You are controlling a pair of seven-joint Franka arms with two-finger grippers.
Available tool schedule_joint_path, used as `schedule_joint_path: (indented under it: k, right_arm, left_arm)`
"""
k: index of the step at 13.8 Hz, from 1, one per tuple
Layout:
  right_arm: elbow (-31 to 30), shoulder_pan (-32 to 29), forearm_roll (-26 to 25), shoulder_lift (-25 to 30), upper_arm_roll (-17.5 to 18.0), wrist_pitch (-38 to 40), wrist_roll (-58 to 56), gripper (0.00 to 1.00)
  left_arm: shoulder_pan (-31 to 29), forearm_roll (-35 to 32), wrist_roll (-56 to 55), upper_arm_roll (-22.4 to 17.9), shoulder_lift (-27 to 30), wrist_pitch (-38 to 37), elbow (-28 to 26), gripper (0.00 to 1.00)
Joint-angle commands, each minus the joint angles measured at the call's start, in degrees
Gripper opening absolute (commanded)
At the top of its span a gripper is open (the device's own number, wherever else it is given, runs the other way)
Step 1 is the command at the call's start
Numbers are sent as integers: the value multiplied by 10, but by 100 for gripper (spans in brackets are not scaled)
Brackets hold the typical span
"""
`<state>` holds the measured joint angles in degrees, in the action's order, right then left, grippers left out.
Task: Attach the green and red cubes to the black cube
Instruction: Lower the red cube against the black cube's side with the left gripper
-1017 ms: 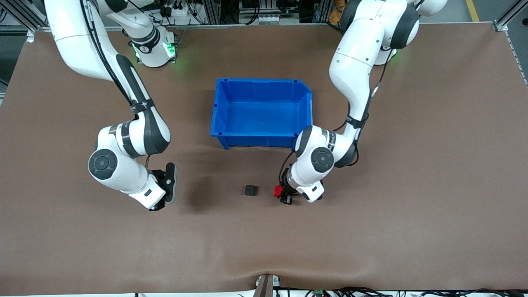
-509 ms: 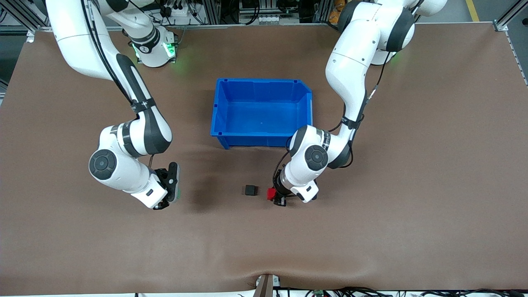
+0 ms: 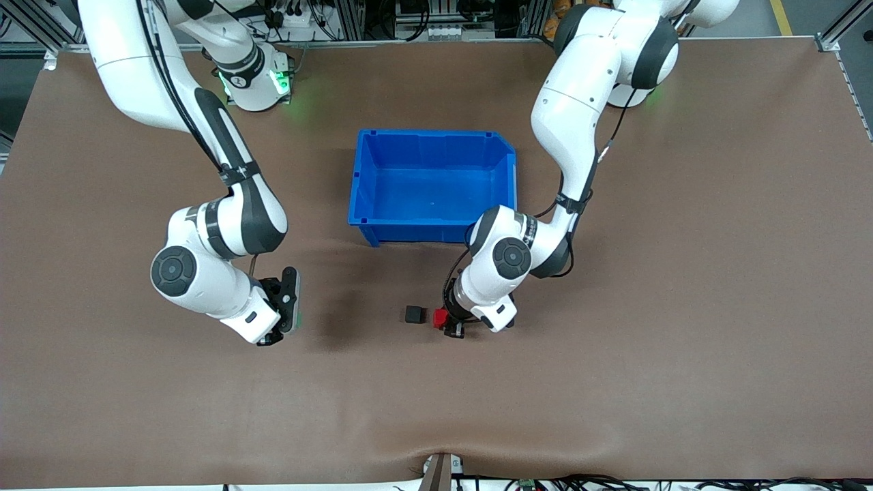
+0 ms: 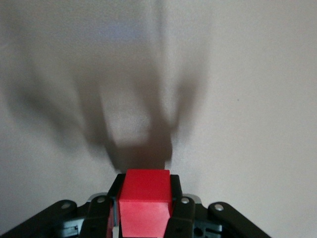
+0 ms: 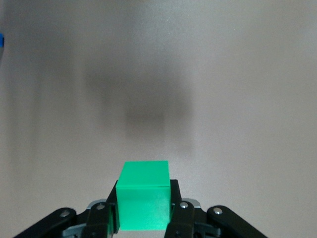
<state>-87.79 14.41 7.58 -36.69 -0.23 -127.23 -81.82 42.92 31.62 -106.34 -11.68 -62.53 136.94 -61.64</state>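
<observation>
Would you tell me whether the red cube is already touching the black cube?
No: in the front view a thin strip of table shows between the red cube, held in the left gripper, and the black cube.

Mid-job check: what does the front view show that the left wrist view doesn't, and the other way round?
Only the front view shows the small matte black cube lying on the brown table, the open blue plastic bin farther from the camera, and the right gripper. Only the left wrist view shows the jaws closed on two sides of the small bright red cube, with its shadow on the table. Both show the left gripper holding that red cube.
</observation>
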Motion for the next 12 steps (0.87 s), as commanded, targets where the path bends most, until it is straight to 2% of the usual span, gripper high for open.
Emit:
schedule_joint_path:
  k: [1, 12]
  right_arm:
    - [10, 4, 6, -6, -3, 4, -1, 0]
    - [9, 4, 6, -6, -3, 4, -1, 0]
  left_arm:
    - [9, 5, -26, -12, -15, 5, 23, 0]
    - [20, 5, -31, -10, -23, 23, 24, 0]
